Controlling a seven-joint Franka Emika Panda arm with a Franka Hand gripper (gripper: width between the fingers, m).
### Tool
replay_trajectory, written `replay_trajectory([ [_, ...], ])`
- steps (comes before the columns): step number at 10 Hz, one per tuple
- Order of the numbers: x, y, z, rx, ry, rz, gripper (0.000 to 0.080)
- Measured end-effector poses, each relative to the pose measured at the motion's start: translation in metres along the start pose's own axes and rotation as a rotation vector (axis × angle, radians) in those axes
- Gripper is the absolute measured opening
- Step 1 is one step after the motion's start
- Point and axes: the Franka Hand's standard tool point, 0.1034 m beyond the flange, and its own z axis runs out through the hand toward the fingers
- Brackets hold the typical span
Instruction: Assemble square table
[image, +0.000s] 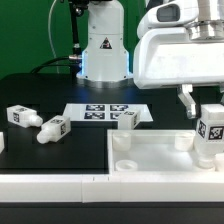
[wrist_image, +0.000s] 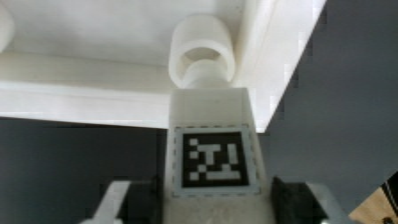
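The square table's white slab (image: 150, 165) lies at the front of the exterior view, with a raised rim and a round corner socket (image: 123, 142). My gripper (image: 207, 108) is shut on an upright white tagged leg (image: 210, 135) at the slab's corner on the exterior view's right. In the wrist view the leg (wrist_image: 217, 140) sits between both fingers (wrist_image: 128, 200). Its far end meets a round corner socket (wrist_image: 205, 52) of the slab (wrist_image: 89, 85). I cannot tell how deep it sits. My gripper (wrist_image: 214, 205) holds the leg just above its tag.
Two loose tagged legs (image: 18, 116) (image: 50, 128) lie on the black table at the exterior view's left. A third leg (image: 127, 118) rests by the marker board (image: 95, 112). A low white border bar (image: 50, 185) runs along the front. The robot base (image: 103, 50) stands behind.
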Motion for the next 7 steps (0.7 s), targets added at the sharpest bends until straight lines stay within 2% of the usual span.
replay_trajectory([
  [3, -0.001, 0.001, 0.002, -0.002, -0.002, 0.001, 0.0284],
  [7, -0.012, 0.001, 0.016, -0.005, -0.024, -0.003, 0.0284],
])
